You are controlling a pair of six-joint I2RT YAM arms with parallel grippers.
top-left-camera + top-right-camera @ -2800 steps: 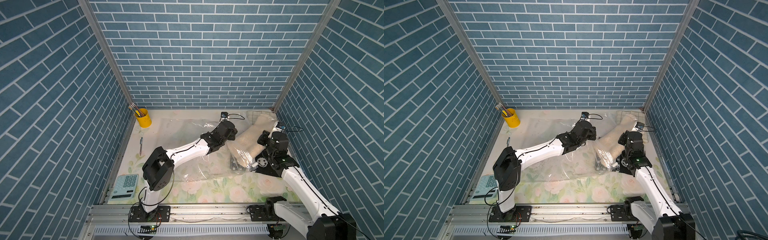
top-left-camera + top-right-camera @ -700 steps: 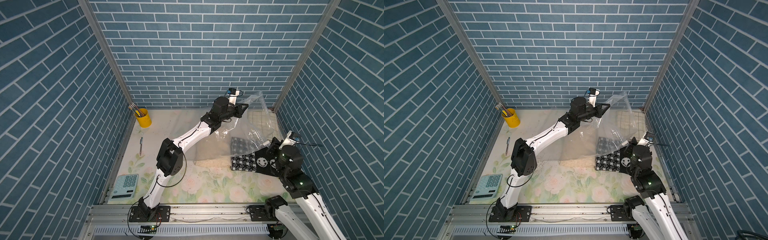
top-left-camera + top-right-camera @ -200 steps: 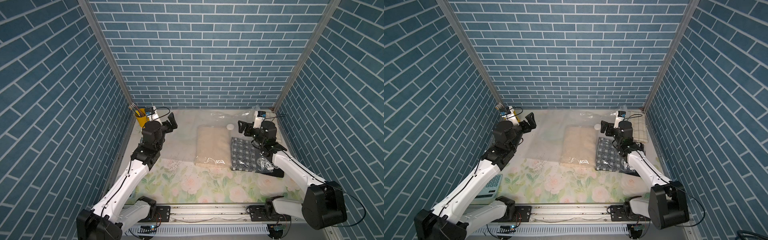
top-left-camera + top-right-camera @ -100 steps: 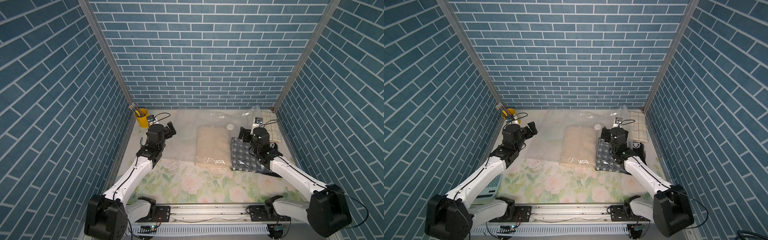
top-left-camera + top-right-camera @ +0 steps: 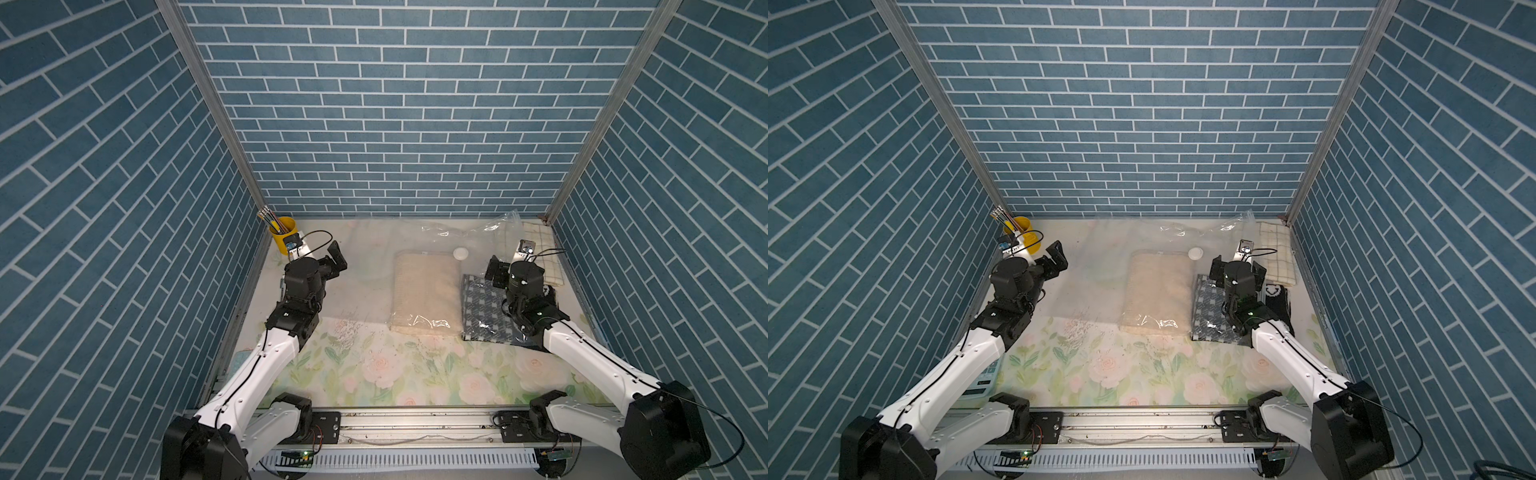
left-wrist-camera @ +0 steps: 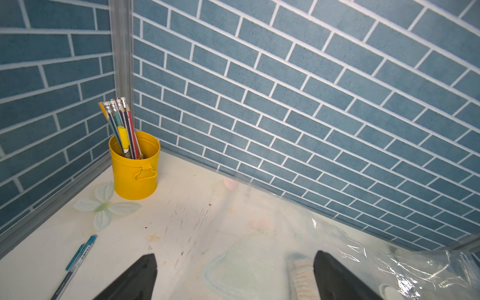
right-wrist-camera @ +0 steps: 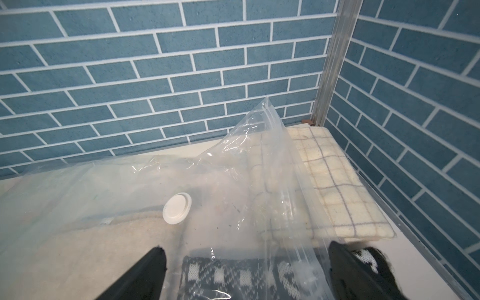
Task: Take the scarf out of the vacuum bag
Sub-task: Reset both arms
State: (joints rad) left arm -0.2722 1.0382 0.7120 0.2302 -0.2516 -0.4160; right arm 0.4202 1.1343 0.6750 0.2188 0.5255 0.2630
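Both pincers: left gripper (image 6: 235, 254) and right gripper (image 7: 246, 248) spread wide, gripping nothing;
Bag: crinkly clear plastic vacuum bag (image 7: 233, 161) lies at the back, over a folded beige knit cloth (image 5: 424, 291);
Scarf: dark checked knit scarf (image 5: 482, 307) right beside it, partly under plastic

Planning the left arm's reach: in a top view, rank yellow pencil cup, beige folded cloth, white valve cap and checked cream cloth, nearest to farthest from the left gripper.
From the left gripper:
1. yellow pencil cup, back-left corner.
2. beige folded cloth, centre.
3. white valve cap, centre-right.
4. checked cream cloth, back-right corner.
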